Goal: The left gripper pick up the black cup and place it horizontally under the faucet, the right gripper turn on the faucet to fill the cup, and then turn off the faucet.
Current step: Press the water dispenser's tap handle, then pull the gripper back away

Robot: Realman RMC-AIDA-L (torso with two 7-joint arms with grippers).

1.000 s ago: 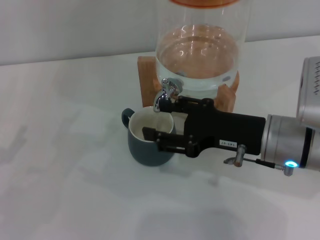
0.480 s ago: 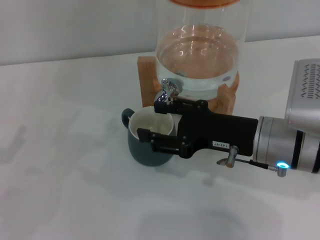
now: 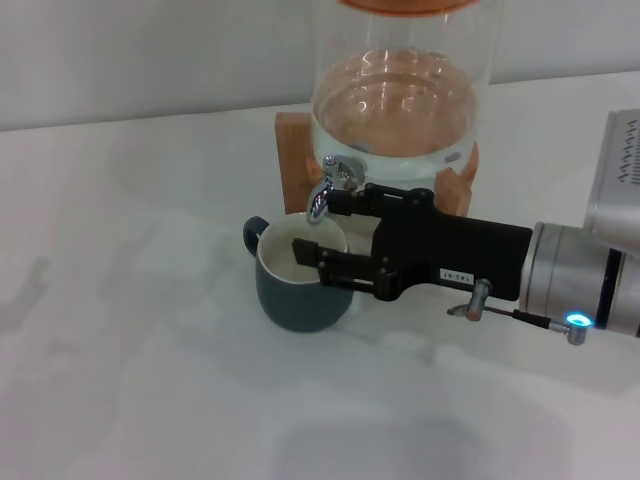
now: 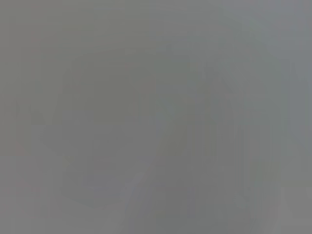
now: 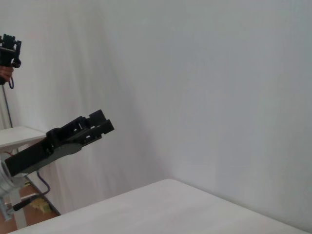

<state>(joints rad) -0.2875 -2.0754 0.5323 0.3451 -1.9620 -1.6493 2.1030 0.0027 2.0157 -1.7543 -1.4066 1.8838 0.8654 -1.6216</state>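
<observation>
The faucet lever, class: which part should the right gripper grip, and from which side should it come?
Grip the small chrome lever on top of the faucet, probably from the robot's right. The right gripper already reaches in from there. The glass dispenser blocks the back, and the blue-grey cup stands under the spout.

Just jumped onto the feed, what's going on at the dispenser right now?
The blue-grey cup stands upright on the white table, directly under the faucet of the glass water dispenser. The right tool reaches in from the right, its open fingers over the cup's rim, the far one by the spout. No stream of water is visible. The left tool shows only in the right wrist view, off to the side and holding nothing.
</observation>
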